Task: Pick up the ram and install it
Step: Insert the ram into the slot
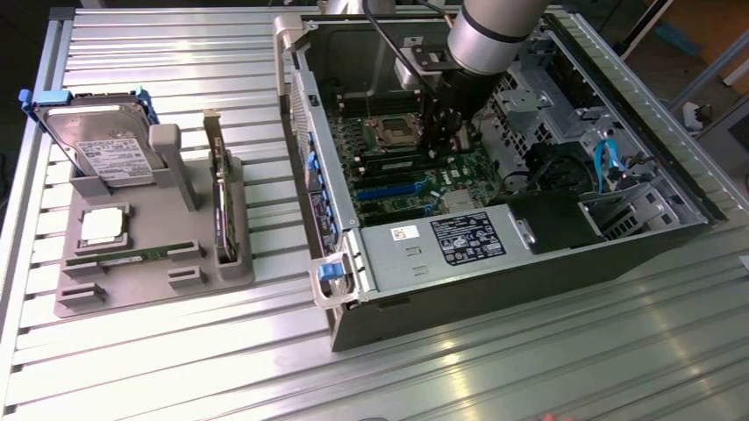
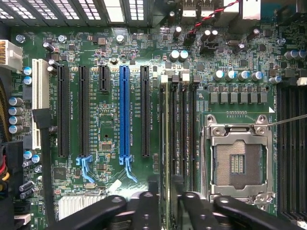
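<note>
Black pincer point(image 2: 170, 203) parted over thin green ram point(image 2: 166, 139), seemingly seated edge-on.

motherboard point(image 2: 158, 57) green | long slot point(image 2: 124, 110) blue | slots beside it point(image 2: 145, 115) black | side slot point(image 2: 41, 96) white | gripper point(image 2: 165, 200) black | hard drive point(image 1: 100, 145) silver, white label | bracket point(image 1: 35, 98) blue | tray point(image 1: 153, 281) grey | table point(image 1: 527, 368) silver, ribbed | cable point(image 1: 605, 162) blue

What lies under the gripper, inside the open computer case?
The motherboard, with its long memory slots beside the empty CPU socket. The gripper covers the slots' near ends, so what sits there is hidden.
</note>
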You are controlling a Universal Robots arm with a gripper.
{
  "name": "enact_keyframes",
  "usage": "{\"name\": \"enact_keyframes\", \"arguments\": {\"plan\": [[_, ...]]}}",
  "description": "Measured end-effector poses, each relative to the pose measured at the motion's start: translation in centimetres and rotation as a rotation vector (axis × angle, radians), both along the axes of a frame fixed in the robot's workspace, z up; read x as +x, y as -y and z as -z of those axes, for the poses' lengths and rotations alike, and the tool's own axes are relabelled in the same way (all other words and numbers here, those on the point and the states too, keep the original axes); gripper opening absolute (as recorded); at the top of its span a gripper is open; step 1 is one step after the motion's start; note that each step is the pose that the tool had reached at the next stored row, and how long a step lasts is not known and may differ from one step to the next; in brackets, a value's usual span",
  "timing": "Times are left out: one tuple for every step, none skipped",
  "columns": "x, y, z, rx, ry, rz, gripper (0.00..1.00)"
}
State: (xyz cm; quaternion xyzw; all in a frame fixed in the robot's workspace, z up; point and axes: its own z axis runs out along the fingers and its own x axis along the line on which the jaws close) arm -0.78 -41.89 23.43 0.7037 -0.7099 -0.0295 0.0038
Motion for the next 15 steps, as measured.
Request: {"name": "enact_keyframes", "arguments": {"plan": [[0.0, 0.00, 0.00, 0.0000, 0.0000, 0.000, 0.31], [0.0, 0.00, 0.00, 0.0001, 0.0000, 0.000, 0.38], [0.0, 0.01, 0.00, 0.0000, 0.0000, 0.000, 0.38], [0.0, 0.00, 0.00, 0.0001, 0.0000, 0.000, 0.38], [0.0, 0.00, 0.00, 0.0000, 0.0000, 0.000, 0.38], [0.0, 0.01, -0.07, -0.0002, -0.0001, 0.000, 0.38], [0.0, 0.01, -0.19, -0.0001, 0.0000, 0.000, 0.38], [0.0, 0.00, -0.56, -0.0003, 0.0000, 0.000, 0.38], [0.0, -0.01, -0.77, -0.0003, 0.0000, 0.000, 0.38], [0.0, -0.01, -1.05, -0.0003, 0.0001, 0.000, 0.38], [0.0, -0.02, -1.35, -0.0006, 0.0000, 0.000, 0.38], [0.0, -0.02, -1.64, -0.0009, -0.0001, 0.000, 0.38], [0.0, -0.02, -1.93, -0.0007, 0.0000, 0.000, 0.38], [0.0, -0.03, -2.22, -0.0008, 0.0001, 0.000, 0.38], [0.0, -0.03, -2.96, -0.0014, 0.0000, 0.000, 0.38]]}}
